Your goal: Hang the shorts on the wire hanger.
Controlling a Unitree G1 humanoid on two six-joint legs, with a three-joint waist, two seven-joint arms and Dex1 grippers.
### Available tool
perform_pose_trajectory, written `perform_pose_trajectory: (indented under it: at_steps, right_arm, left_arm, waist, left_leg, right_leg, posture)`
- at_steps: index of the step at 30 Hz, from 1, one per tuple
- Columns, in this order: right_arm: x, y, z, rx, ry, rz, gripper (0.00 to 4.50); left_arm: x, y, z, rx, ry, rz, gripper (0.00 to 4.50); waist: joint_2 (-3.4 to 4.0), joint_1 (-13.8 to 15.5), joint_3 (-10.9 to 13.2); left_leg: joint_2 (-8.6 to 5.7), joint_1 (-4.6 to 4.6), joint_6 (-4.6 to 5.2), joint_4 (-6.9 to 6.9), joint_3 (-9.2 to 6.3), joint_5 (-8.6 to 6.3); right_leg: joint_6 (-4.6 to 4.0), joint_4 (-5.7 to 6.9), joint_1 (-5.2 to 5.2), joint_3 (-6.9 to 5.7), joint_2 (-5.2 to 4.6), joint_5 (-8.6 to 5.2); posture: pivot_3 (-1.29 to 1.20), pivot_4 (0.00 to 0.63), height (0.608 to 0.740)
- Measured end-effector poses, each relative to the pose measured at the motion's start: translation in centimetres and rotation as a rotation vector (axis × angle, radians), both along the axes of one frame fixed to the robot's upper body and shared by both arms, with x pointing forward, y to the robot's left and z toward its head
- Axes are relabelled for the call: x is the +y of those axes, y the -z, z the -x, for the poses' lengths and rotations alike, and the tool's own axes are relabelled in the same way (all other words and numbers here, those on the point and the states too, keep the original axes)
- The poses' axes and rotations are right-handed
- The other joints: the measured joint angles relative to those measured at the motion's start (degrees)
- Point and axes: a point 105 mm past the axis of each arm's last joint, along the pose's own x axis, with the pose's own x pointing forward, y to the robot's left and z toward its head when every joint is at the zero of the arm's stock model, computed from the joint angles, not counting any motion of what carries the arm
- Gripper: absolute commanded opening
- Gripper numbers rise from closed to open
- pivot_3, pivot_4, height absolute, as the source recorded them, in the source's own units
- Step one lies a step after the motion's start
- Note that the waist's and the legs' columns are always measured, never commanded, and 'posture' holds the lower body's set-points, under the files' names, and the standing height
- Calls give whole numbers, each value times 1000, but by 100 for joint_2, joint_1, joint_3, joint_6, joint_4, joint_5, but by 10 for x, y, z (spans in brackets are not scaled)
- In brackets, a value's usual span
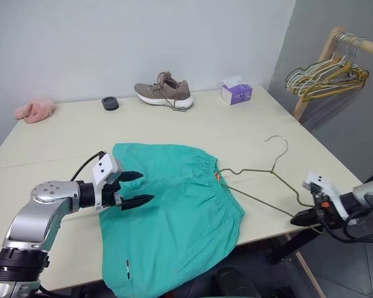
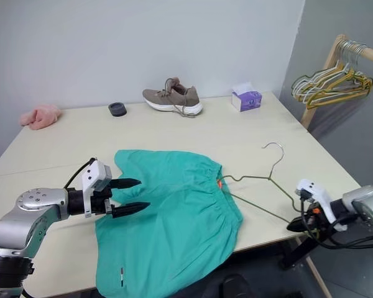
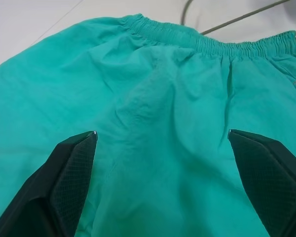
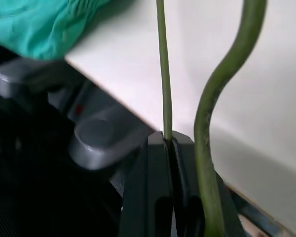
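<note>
The teal-green shorts (image 1: 174, 211) lie spread on the table, their lower part draped over the front edge. My left gripper (image 1: 147, 187) hovers open just above their left side; the left wrist view shows the fabric and gathered waistband (image 3: 217, 44) between the spread fingers. The thin olive wire hanger (image 1: 271, 171) is held tilted above the table to the right of the shorts, hook pointing away, one end reaching the waistband by a small orange tag (image 1: 217, 177). At the table's right front edge my right gripper (image 1: 300, 217) is shut on the hanger's near corner; the right wrist view shows the wire (image 4: 162, 74) pinched between the fingers.
Along the back of the table (image 1: 267, 124) stand a brown shoe (image 1: 165, 91), a tissue box (image 1: 236, 93), a small black round object (image 1: 110, 103) and a pink fluffy item (image 1: 34, 110). A wooden rack with bunched hangers (image 1: 326, 74) stands off the table's right rear.
</note>
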Motion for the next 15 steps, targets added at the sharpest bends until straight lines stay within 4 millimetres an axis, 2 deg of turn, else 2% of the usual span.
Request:
perform_pose_trajectory:
  at_steps: [6, 12, 15]
  right_arm:
    - [-8, 5, -4, 21, 65, -23, 0]
    - [-6, 23, -26, -25, 160, -8, 0]
    - [-3, 23, -30, -30, 164, -10, 0]
  left_arm:
    - [0, -1, -1, -5, -1, 2, 4488]
    - [-1, -3, -2, -11, -1, 5, 4488]
    - [-1, -3, -2, -10, -2, 5, 4488]
  waist:
    - [0, -15, 0]
    - [2, -57, 0]
    - [3, -61, 1]
  left_leg:
    - [-1, 3, 0, 5, 6, 0]
    - [-1, 2, 0, 4, 4, 0]
    - [-1, 0, 0, 4, 3, 0]
  right_leg:
    - [0, 3, 2, -1, -1, 1]
    - [1, 5, 2, 1, 0, 1]
    - [1, 5, 1, 4, 0, 1]
  posture:
    - [-313, 0, 740]
    - [-303, 0, 740]
    - [-301, 0, 740]
